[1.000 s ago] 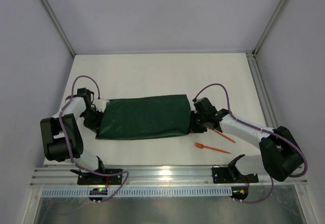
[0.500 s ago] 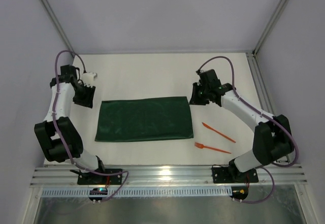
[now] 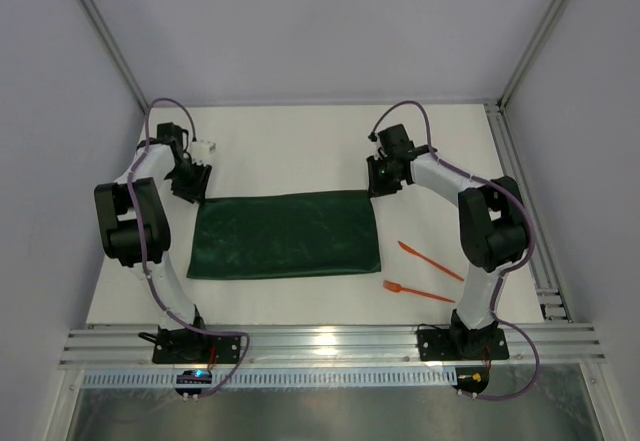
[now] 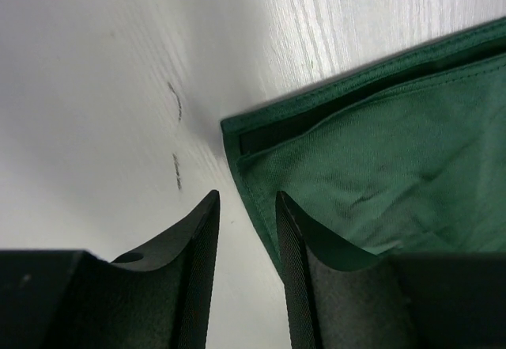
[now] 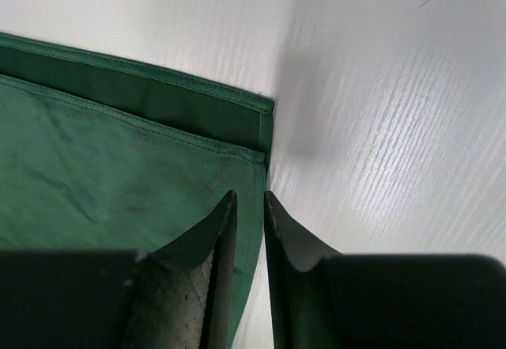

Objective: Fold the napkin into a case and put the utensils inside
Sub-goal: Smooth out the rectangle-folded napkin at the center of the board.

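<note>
Green napkin (image 3: 285, 233) lies folded in flat oblong, mid table (image 3: 300, 141). Soft, thin, light, limp: pinch hemmed corners through both layers. Left gripper (image 4: 247, 202) over far left corner, fingers parted, empty. Right gripper (image 5: 250, 200) over far right corner, fingers narrowly parted, seemingly holding nothing. Orange fork (image 3: 418, 291) and second utensil (image 3: 430, 261) lie right of napkin, near side.
</note>
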You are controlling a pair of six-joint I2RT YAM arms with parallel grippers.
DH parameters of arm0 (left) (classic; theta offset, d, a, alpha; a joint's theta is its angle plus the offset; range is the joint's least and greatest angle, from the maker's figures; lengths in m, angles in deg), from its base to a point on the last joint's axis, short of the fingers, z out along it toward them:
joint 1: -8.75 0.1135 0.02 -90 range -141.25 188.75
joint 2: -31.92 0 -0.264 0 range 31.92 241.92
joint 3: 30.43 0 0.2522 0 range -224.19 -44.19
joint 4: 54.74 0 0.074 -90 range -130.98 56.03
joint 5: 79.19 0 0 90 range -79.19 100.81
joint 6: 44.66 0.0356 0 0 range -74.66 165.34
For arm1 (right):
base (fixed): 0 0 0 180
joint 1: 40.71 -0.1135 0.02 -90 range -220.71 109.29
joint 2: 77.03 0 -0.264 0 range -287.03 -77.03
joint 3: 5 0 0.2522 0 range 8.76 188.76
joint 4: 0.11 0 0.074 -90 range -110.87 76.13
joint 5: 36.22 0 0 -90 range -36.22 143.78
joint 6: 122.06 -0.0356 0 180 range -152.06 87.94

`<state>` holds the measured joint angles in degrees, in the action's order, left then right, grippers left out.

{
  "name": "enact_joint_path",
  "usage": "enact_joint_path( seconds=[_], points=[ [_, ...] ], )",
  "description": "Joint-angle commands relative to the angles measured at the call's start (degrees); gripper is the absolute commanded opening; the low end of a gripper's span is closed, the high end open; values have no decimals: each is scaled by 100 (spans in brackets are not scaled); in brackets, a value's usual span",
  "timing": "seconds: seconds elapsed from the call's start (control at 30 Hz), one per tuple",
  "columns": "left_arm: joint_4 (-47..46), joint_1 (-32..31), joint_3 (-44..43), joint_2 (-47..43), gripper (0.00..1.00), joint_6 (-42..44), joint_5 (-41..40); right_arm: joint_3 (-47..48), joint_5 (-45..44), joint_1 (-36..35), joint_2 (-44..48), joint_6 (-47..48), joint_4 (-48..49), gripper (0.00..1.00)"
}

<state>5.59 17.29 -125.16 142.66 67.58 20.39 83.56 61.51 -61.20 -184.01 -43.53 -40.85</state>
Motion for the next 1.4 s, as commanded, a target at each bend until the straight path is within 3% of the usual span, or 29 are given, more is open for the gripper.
enact_joint_path(
  seconds=[0.0, 0.1, 0.47, 0.63, 0.73, 0.97, 1.13, 1.37],
  points=[
    [-499, 25, -279, -70, 38, -71, 175, 184, 106, 19, -69, 276, 123, 25],
    [-596, -1, -183, -9, 38, -18, 290, 148, 97, 28, -191, 285, 228, 29],
    [-807, -36, -86, 176, 40, 87, 334, 333, 369, 89, -666, 268, 272, 29],
    [-825, -45, -59, 194, 39, 96, 395, 280, 344, 89, -614, 259, 290, 10],
    [-807, -36, -59, 176, 39, 105, 395, 306, 414, 89, -579, 276, 273, 4],
    [-825, -36, -42, 141, 36, 158, 483, 342, 493, 98, -403, 259, 246, 4],
    [-807, -36, -59, 176, 27, 193, 509, 359, 598, 89, -271, 241, 272, 4],
    [-684, -36, -59, 203, 30, 324, 509, 473, 537, 89, -218, 241, 273, 4]
  ],
)
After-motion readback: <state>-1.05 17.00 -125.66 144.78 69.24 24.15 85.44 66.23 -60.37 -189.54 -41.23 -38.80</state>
